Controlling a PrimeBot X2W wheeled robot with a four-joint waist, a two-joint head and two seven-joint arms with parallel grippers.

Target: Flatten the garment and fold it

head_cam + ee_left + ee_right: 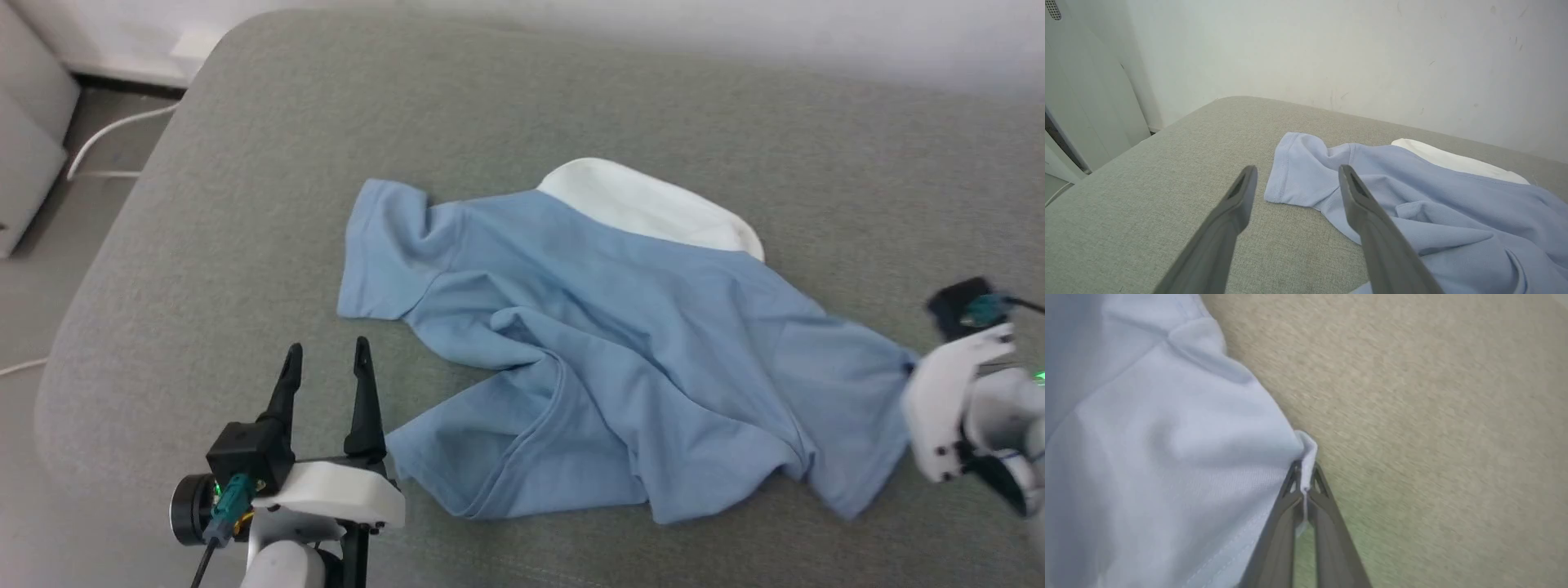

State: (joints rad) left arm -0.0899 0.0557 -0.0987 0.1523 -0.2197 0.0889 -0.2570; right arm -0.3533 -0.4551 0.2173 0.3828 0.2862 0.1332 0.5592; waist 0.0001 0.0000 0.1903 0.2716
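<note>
The garment [620, 343], a light blue shirt with a white collar [653, 206], lies rumpled on the grey-green cushion [245, 204]. Its sleeve [1298, 171] points to the left. My left gripper [326, 359] hovers open just left of the shirt's lower hem, nothing between its fingers [1233, 212]. At the shirt's right corner, my right gripper [1304, 477] is shut on a pinch of the blue fabric [1167, 437]; in the head view its fingers are hidden behind the white wrist [951, 408].
The cushion's rounded left edge [98, 269] drops to a grey floor with a white cable [106, 139]. A white wall [1331, 53] stands behind the cushion. Bare cushion surface surrounds the shirt on all sides.
</note>
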